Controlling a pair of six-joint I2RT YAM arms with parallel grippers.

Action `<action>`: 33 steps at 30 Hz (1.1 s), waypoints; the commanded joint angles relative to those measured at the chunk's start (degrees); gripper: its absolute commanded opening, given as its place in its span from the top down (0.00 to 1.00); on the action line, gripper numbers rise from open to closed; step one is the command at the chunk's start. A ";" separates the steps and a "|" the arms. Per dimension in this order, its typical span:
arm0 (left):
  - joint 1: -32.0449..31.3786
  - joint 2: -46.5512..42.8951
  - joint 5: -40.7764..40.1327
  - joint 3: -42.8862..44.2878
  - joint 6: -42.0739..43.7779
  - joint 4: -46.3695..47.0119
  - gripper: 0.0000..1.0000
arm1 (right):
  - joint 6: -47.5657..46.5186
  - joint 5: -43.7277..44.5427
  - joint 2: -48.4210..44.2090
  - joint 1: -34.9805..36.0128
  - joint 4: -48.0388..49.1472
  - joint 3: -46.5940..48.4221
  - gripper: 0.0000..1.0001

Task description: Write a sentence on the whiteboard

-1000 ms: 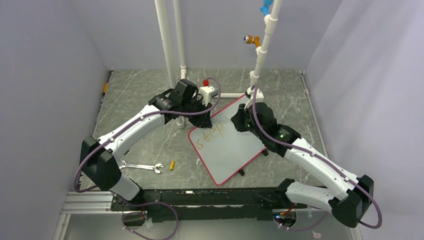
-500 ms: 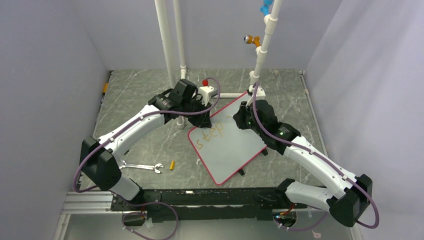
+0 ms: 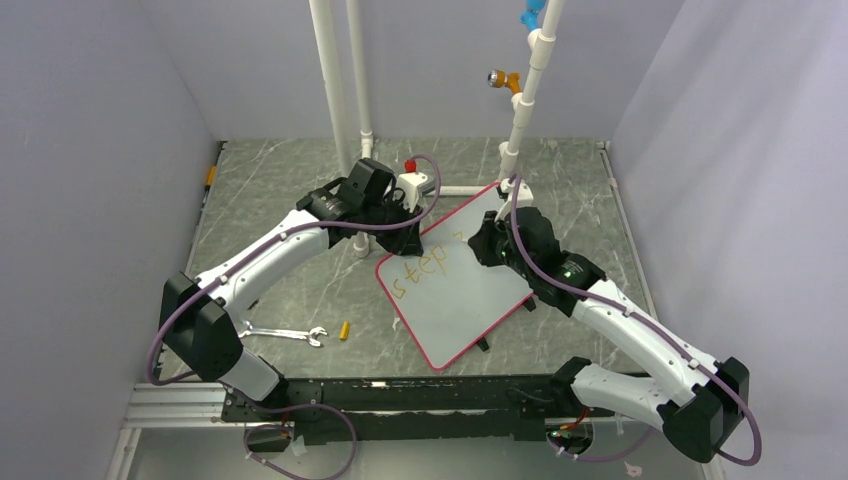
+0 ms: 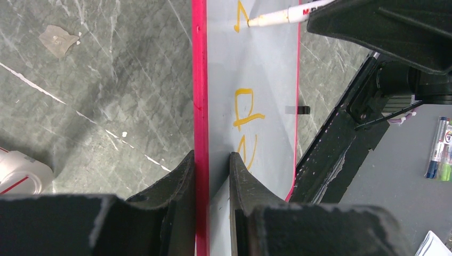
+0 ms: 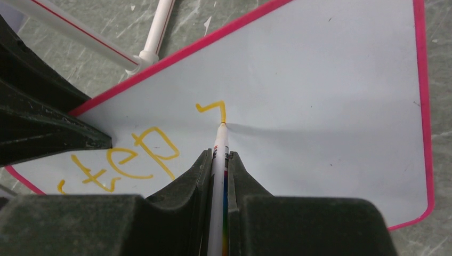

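left pincer [image 4: 211, 158] clamped on whiteboard [image 4: 266, 69] rim | right pincer [image 5: 219, 154] clamped on marker [image 5: 220, 140], tip touching board just ahead | sentence [image 5: 125, 160]: "step" left of right pincer, one stroke at marker tip

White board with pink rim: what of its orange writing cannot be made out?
Top view: stroke after "step" on the pink-rimmed white board, partly under the right arm.
Left wrist view: orange writing's first letters, behind the left jaws.
Right wrist view: first letter, partly behind right jaws.
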 commanded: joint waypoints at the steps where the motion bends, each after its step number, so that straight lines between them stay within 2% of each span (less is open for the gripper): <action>1: -0.07 -1.87 -3.78 0.48 4.17 3.09 1.00 | 0.41 -2.97 -0.99 -0.06 -1.09 -2.11 1.00; 15: -0.03 -2.26 -3.96 0.43 4.29 3.00 1.00 | -0.37 -0.34 -1.94 -0.05 -4.24 -2.92 1.00; 33: -0.06 -2.35 -3.68 0.44 4.17 3.01 1.00 | -3.08 2.22 2.59 -0.11 -6.81 7.40 1.00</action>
